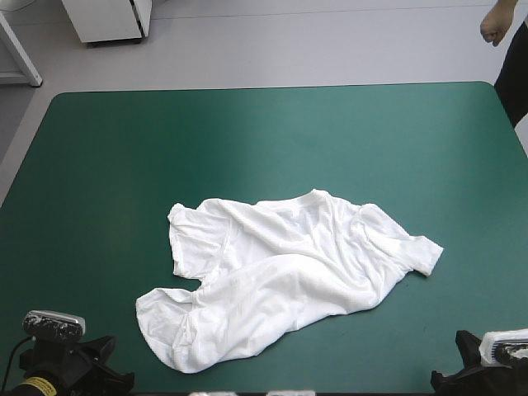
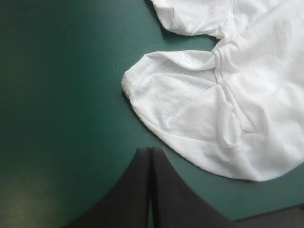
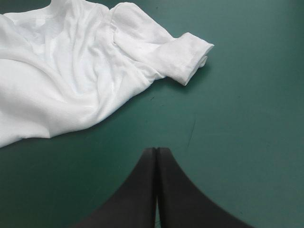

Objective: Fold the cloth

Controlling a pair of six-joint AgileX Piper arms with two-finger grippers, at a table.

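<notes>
The left hand [image 2: 150, 150] is pressing its 2 black fingers [image 2: 128, 194] together into 1 pointed arch, clenched on nothing. It is sitting over bare teal-green cover at the near left corner of the surface [image 1: 165, 140]. Just ahead of its tips and a little to the right, without touching them, the near left end of the T-shirt [image 1: 289, 272] is lying as a rounded lobe. A hemmed edge [image 2: 135, 80] is curving around that lobe, and creases are gathering toward a bunched spot [image 2: 221, 59] farther in.

The right hand [image 3: 156, 150] is likewise clenched, its 2 fingers meeting tip to tip with nothing between them, at the near right corner. A strip of bare cover is separating it from the cloth. The closest part to it is a short sleeve [image 3: 190, 57], which is pointing toward the right edge with its cuff lying flat.

Outward from both hands, the white T-shirt is lying loosely spread and wrinkled, slightly nearer than the middle of the surface, and is stretching from near left to far right. Its neckline [image 1: 315, 196] is facing the far edge. Another sleeve [image 1: 186, 231] is lying at the garment's far left, and a long crease [image 1: 247, 272] is running diagonally through the body.
</notes>
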